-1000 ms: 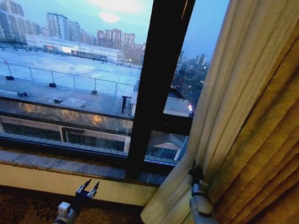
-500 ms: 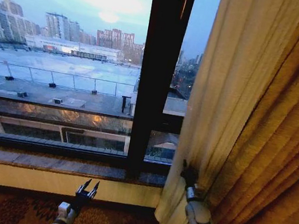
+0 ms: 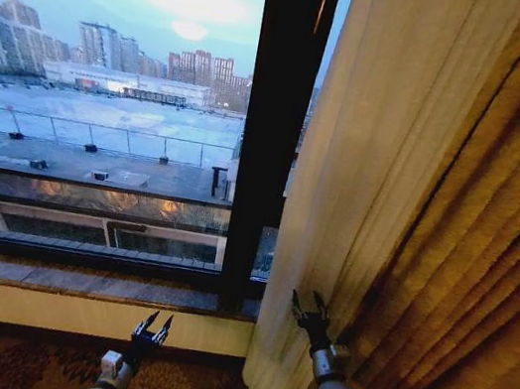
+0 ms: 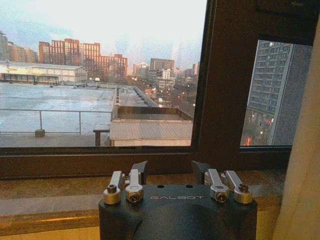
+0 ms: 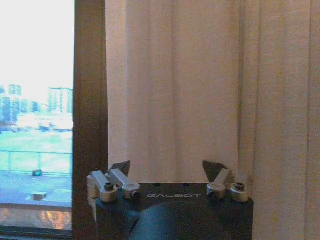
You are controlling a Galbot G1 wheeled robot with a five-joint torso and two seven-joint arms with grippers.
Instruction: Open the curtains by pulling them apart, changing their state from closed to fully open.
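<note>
One sheer cream curtain (image 3: pixel 365 173) hangs at the right of the window (image 3: pixel 104 107), beside the golden drape (image 3: pixel 494 296). The right gripper (image 3: pixel 309 304) sits spread just before its folds, gripping nothing. The left gripper (image 3: pixel 155 320) waits low by the sill (image 3: pixel 74 280), fingers apart.

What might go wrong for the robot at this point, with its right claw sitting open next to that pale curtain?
The right gripper is open beside the sheer curtain and holds no fabric, so the panel may hang over more of the glass than intended. If it closes again, it might catch the golden drape just behind, since the two hang pressed together. The left gripper sits low near the window sill, away from any curtain.
</note>
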